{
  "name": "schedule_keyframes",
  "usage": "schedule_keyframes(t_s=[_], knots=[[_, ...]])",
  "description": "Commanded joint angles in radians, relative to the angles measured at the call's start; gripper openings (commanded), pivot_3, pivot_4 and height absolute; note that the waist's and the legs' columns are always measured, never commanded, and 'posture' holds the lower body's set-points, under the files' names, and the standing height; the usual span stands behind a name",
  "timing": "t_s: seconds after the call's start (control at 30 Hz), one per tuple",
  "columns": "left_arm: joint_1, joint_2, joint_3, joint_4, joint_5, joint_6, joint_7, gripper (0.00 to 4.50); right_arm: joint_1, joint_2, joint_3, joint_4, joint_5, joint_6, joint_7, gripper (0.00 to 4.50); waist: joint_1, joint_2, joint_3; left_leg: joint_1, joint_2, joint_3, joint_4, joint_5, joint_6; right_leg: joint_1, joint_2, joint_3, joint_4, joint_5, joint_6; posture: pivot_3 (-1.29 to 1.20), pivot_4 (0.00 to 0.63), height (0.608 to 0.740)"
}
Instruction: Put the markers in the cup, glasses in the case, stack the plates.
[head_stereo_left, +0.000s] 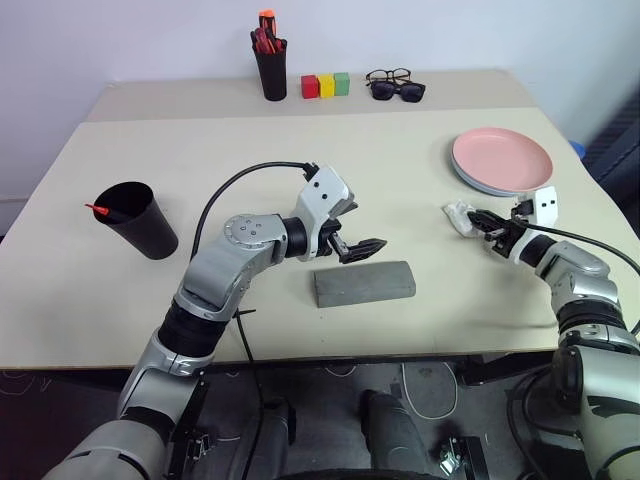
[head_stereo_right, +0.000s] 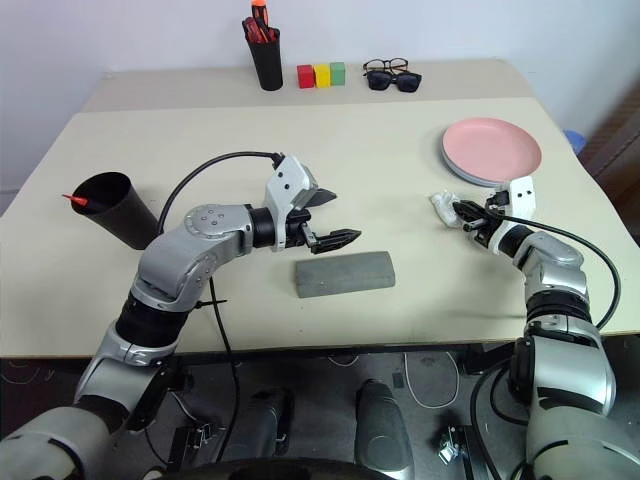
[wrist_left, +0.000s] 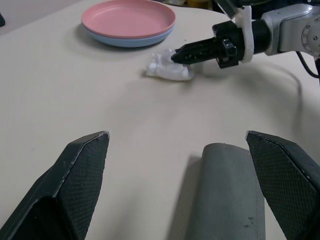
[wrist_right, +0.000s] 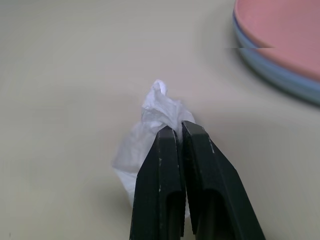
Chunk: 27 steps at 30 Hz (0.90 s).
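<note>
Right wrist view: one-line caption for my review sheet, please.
Right gripper shut on a crumpled white tissue on the beige table, beside the pink plate stacked on the blue plate.

Two plates stacked: one salmon pink plate (head_stereo_left: 503, 156) on one light blue plate (wrist_left: 120, 41). One grey case (head_stereo_left: 364, 283). One wide black cup (head_stereo_left: 137, 219), one red-tipped marker (head_stereo_left: 100, 210) inside. One narrow black pen cup (head_stereo_left: 271, 70), bunch of red-orange pens (head_stereo_left: 265, 38), number unclear. Three blocks: one red block (head_stereo_left: 310, 86), one yellow block (head_stereo_left: 326, 85), one green block (head_stereo_left: 342, 83). One clear-lens glasses (head_stereo_left: 388, 75), one black sunglasses (head_stereo_left: 398, 91). One crumpled white wad (wrist_right: 150, 135).
</note>
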Motion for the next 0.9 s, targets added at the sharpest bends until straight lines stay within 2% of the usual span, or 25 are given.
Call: schedule_keyframes(t_s=[0.03, 0.3, 0.53, 0.67, 0.9], knots=[[-0.012, -0.006, 0.002, -0.022, 0.0, -0.019, 0.005, 4.5, -0.099, -0.014, -0.046, 0.005, 0.007, -0.127, -0.103, 0.07, -0.002, 0.0, 0.0, 0.0, 0.0, 0.0, 0.0, 0.0, 0.0, 0.0, 0.0, 0.0, 0.0, 0.0, 0.0, 0.0, 0.15, 0.74], [0.009, -0.011, 0.027, -0.053, 0.0, -0.023, 0.039, 4.5, -0.216, -0.037, -0.009, 0.185, -0.113, -0.32, -0.372, 0.07, 0.003, 0.0, 0.0, -0.001, 0.0, 0.0, 0.0, 0.0, 0.0, 0.0, 0.0, 0.0, -0.001, 0.0, 0.0, 0.0, 0.15, 0.74], [0.035, -0.014, 0.061, -0.105, -0.012, -0.004, 0.089, 4.5, -0.313, -0.063, 0.033, 0.279, -0.237, -0.314, -0.653, 0.07, -0.002, 0.0, 0.0, -0.001, 0.0, 0.0, -0.001, 0.0, 0.0, -0.001, 0.0, 0.0, 0.0, 0.0, 0.0, 0.0, 0.15, 0.74], [0.062, 0.003, 0.071, -0.143, -0.015, 0.02, 0.105, 4.5, -0.338, -0.073, 0.035, 0.297, -0.268, -0.293, -0.717, 0.07, -0.001, 0.0, 0.0, -0.001, 0.0, 0.0, -0.001, 0.0, 0.0, -0.001, 0.0, 0.0, 0.0, 0.0, 0.0, 0.0, 0.15, 0.74], [0.092, 0.024, 0.09, -0.193, -0.028, 0.058, 0.136, 4.5, -0.335, -0.062, 0.028, 0.304, -0.289, -0.273, -0.72, 0.07, 0.0, 0.0, 0.0, -0.001, 0.0, 0.0, -0.001, 0.0, 0.0, -0.001, 0.0, 0.0, -0.001, 0.0, 0.0, 0.0, 0.15, 0.74]])
